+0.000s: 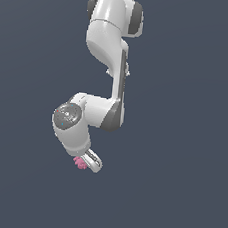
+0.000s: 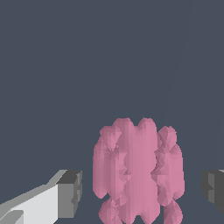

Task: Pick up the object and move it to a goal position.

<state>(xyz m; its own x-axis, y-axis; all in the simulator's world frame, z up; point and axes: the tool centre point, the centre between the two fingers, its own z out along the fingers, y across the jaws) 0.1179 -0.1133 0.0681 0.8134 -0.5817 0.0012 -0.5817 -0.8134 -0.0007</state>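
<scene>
Pink knobby object (image 2: pixel 138 170) between spread gripper (image 2: pixel 142 192) fingers, untouched.

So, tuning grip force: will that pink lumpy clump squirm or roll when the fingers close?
The pink clump looks rigid, so it probably won't squash. Its knobby surface gives the pads uneven contact, so it may twist. Being roundish, it could roll if nudged off-centre by the open gripper.

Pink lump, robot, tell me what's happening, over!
Gripper open, fingers either side of pink lump, gaps showing both sides. Lump not gripped yet. Nothing else in the way.
</scene>
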